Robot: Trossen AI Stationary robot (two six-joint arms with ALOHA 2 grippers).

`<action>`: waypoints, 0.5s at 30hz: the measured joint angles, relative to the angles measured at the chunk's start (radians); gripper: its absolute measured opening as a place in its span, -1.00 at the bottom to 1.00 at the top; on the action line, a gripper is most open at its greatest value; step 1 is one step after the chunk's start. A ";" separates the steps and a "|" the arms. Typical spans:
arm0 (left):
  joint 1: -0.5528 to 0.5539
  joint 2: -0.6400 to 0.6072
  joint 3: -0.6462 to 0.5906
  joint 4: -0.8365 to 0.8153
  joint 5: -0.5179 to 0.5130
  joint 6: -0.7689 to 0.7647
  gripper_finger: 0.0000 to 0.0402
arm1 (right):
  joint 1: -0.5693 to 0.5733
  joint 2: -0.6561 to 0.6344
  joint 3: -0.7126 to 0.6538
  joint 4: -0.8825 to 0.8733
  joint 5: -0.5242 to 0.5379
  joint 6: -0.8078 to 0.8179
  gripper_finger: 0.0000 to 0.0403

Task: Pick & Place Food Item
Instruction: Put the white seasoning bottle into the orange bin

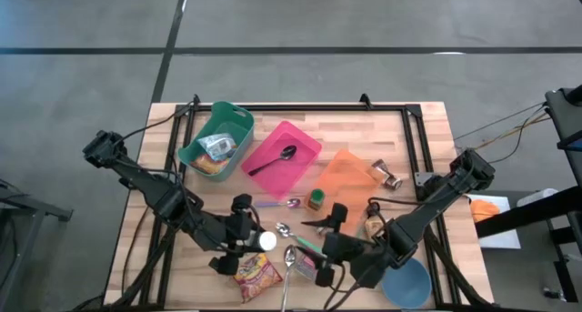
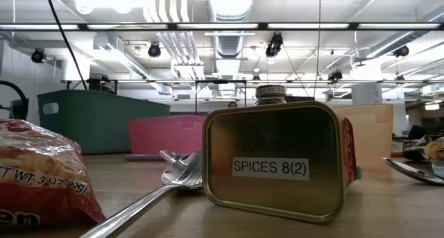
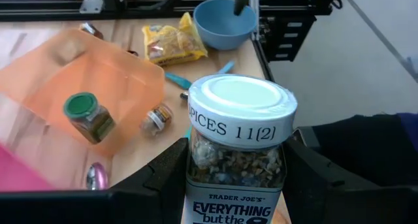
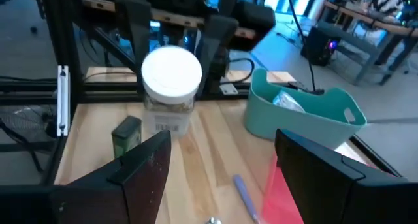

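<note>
Left wrist view, glass white-capped spice jar [image 3: 236, 152], clamped

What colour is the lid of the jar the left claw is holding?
White; the jar's lid shows best in the left wrist view.

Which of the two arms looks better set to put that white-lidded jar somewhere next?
Likely the right. The left gripper already clasps the white-lidded seasoning jar between its fingers. The right gripper is open and empty, moving in to take the jar.
</note>
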 joint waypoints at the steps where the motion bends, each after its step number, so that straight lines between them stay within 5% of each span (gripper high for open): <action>1: 0.000 0.000 0.000 0.000 0.007 -0.001 -0.08 | 0.000 0.000 0.001 0.007 -0.001 -0.022 0.35; 7: 0.001 0.000 0.000 0.003 0.019 -0.015 -0.08 | -0.026 0.001 0.068 -0.009 -0.099 -0.063 0.35; 15: 0.022 0.002 -0.001 0.021 0.000 -0.087 -0.08 | -0.143 0.006 0.232 -0.297 -0.246 0.148 0.35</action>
